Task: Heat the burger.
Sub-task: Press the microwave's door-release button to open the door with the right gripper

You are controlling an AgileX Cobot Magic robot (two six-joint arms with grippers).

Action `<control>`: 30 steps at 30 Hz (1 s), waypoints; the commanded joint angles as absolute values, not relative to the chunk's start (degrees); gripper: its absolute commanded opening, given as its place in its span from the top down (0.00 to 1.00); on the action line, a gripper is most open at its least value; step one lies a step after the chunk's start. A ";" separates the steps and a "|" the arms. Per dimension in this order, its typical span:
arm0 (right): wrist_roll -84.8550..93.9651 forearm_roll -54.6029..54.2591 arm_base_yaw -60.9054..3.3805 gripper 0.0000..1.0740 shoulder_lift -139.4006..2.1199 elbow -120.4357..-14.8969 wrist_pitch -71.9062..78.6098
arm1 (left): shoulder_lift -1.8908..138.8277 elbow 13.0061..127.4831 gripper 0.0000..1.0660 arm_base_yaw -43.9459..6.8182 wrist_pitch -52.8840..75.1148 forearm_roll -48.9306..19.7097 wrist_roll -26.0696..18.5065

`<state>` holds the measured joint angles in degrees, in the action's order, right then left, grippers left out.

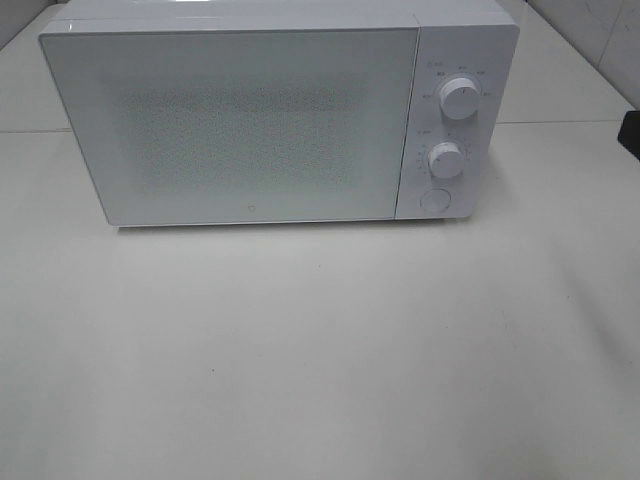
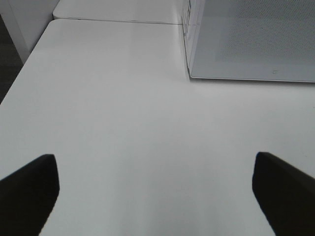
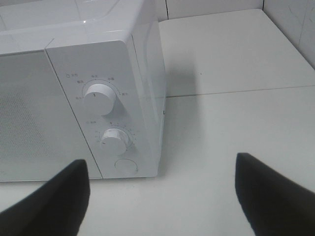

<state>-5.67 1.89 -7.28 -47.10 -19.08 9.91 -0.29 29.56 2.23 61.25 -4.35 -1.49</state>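
Note:
The burger is not in view in any frame. A white microwave (image 1: 240, 125) stands at the back of the table with its door closed and frosted, so its inside is hidden. My left gripper (image 2: 153, 164) is open over bare tabletop, off the microwave's (image 2: 251, 44) front left corner, with nothing between its black fingers (image 2: 29, 191). My right gripper (image 3: 161, 162) is open and empty too, facing the microwave's control panel (image 3: 106, 123) from the front right. In the exterior high view only a dark bit of the right arm (image 1: 631, 131) shows at the right edge.
The panel carries an upper knob (image 1: 460, 98), a lower knob (image 1: 446, 159) and a round button (image 1: 434, 198). The white table (image 1: 320, 360) stretches in front of the microwave. A tiled wall (image 3: 295, 19) rises behind the table at the right.

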 commanded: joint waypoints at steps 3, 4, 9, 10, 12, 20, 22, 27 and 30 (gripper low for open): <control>-6.07 2.41 -6.88 0.31 -54.55 -18.85 18.68 | -0.92 29.56 0.06 2.52 61.19 -4.18 -1.38; -6.07 2.41 -6.88 0.31 -55.98 -18.74 20.34 | -0.92 29.56 0.06 2.52 61.19 -4.18 -1.38; -9.11 4.07 -7.51 0.33 -62.97 -18.45 28.19 | -0.92 29.56 0.06 2.52 61.19 -4.18 -1.38; -11.23 4.93 -8.94 0.34 -66.06 -18.45 30.65 | -0.92 29.56 0.06 2.52 61.19 -4.18 -1.38; -12.03 4.93 -10.08 0.35 -67.61 -18.45 31.91 | -0.92 29.56 0.06 2.52 61.19 -4.18 -1.38; -15.58 1.89 -16.96 0.36 -79.01 -18.45 40.62 | -0.92 29.56 0.06 2.52 61.19 -4.18 -1.38; -17.99 0.92 -18.22 0.37 -81.70 -18.51 43.09 | -0.92 29.56 0.06 2.52 61.19 -4.18 -1.38; -34.32 0.74 -20.17 0.50 -88.29 -18.51 50.08 | -0.92 29.56 0.06 2.52 61.19 -4.18 -1.38; -44.35 1.09 -20.17 0.61 -90.93 -18.51 52.25 | -0.92 29.56 0.06 2.52 61.19 -4.18 -1.38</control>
